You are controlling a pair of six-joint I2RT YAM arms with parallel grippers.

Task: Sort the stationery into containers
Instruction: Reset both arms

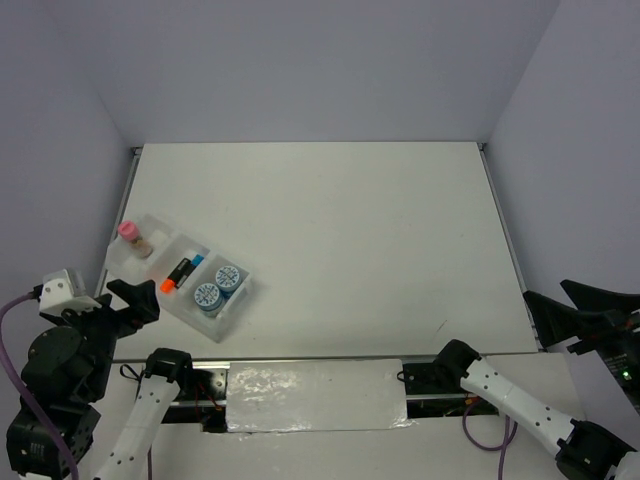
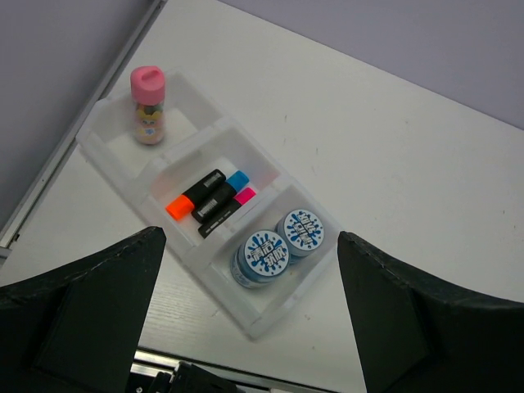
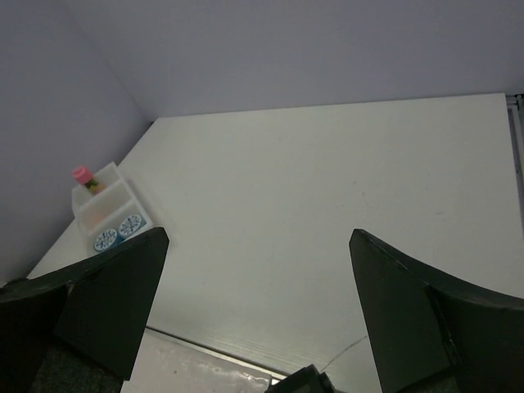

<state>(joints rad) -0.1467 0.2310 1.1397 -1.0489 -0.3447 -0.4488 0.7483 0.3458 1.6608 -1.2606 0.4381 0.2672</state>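
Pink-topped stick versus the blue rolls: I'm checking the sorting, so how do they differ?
The pink-topped stick is slim with a brownish body, while the blue rolls are broad, round and patterned. The stick sits alone in one end tray, whereas the two rolls share the opposite end tray, side by side. Both stick and rolls are already inside the joined trays.
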